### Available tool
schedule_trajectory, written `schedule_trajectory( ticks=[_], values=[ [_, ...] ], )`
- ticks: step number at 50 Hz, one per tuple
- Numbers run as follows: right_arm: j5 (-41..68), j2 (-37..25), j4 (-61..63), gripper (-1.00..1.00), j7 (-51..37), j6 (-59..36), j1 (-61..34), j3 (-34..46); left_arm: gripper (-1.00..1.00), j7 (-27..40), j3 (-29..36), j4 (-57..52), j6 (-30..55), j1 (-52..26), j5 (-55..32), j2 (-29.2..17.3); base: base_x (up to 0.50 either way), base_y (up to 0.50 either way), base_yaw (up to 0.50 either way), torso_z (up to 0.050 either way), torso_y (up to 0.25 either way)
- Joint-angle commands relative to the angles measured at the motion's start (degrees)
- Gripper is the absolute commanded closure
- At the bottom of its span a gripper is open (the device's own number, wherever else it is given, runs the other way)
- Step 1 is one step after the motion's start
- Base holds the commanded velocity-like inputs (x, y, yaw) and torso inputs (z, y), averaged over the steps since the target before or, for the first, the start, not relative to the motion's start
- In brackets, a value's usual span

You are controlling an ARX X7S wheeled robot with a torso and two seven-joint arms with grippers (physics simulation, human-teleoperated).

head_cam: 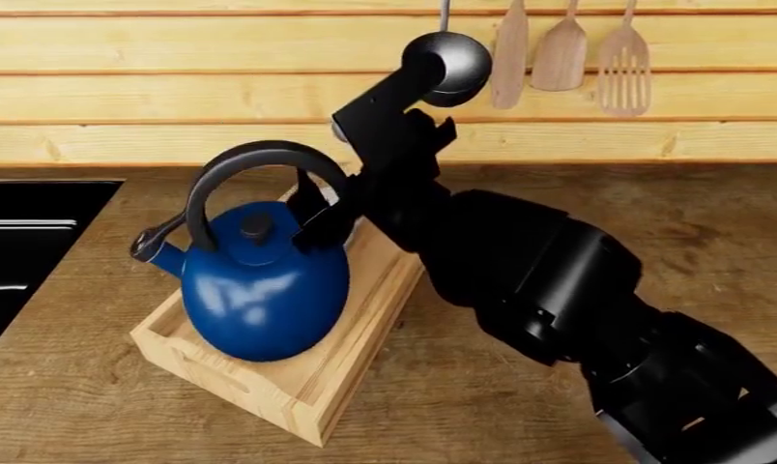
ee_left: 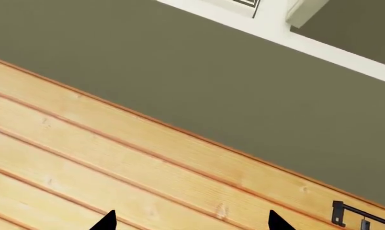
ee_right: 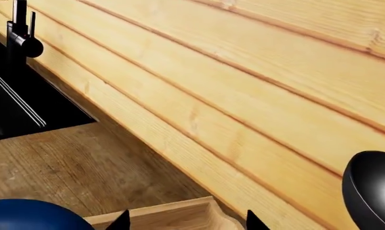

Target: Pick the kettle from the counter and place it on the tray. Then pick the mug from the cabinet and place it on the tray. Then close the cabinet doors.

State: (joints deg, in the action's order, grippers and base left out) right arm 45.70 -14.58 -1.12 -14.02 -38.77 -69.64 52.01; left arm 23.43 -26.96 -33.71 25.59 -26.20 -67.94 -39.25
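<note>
Pale plank wall, brown bench: kettle sits in tray, frame centre-left; my right hand, spread, should lift clear vertically.

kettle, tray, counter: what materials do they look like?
Kettle: likely enamelled or painted metal; glossy blue body with bright reflections, and a black handle.
Tray: pale, unvarnished-looking wood; light grain, matte sides.
Counter: dark brown wood, weathered look; streaky grain, no shine.
</note>
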Motion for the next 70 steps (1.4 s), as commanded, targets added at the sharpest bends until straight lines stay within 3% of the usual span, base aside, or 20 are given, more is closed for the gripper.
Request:
schedule_trajectory(
  ticks=[1, 22, 34, 43, 55, 63, 66, 70],
  values=[
    [1.43, -2.25, 4.06, -1.0, -0.65, -2.34, -0.34, 0.68, -1.0, -0.04, 6.53, 0.65, -0.17, 13.48, -0.07, -0.97, 0.0, 0.0, 0.0, 0.0, 0.0],
    [3.83, -4.89, 9.16, -1.0, -2.86, -4.85, -0.48, -0.49, -1.0, -0.29, 6.22, 0.55, -0.62, 14.2, 0.05, -0.71, 0.0, 0.0, 0.0, 0.0, 0.0],
    [11.32, -10.9, 25.16, -1.0, -9.65, -11.04, 1.12, -3.0, -1.0, 0.17, 6.16, 0.36, -0.33, 13.8, -0.76, -1.07, 0.0, 0.0, 0.0, 0.0, 0.0],
    [23.16, -17.27, 39.29, -1.0, -18.65, -16.23, 1.16, -8.29, -1.0, 1.35, 6.23, -0.79, 0.39, 12.83, -2.09, -1.95, 0.0, 0.0, 0.0, 0.0, 0.0],
    [38.18, -31.45, 54.6, -1.0, -40.93, -9.59, -3.54, -27.19, -1.0, 8.3, 4.43, -9.13, 2.19, 7.58, -9.95, -6.85, 0.0, 0.0, 0.0, 0.0, 0.0],
    [46.58, -39.68, 60.97, -1.0, -54.29, -3.02, -5.16, -35.85, -1.0, 15.11, 7.57, -16.33, 3.75, -0.68, -13.34, -10.9, 0.0, 0.0, 0.0, 0.0, 0.0],
    [50.34, -39.97, 61.1, -1.0, -55.82, -4.42, -6.07, -40.15, -1.0, 17.97, 8.49, -18.55, 4.38, -3.7, -13.55, -12.46, 0.0, 0.0, 0.0, 0.0, 0.0],
    [62.67, -31.97, 61.1, -1.0, -61.04, -17.48, -5.04, -55.89, -1.0, 18.41, 9.01, -21.76, 4.88, -6.13, -9.01, -13.06, 0.0, 0.0, 0.0, 0.0, 0.0]
  ],
)
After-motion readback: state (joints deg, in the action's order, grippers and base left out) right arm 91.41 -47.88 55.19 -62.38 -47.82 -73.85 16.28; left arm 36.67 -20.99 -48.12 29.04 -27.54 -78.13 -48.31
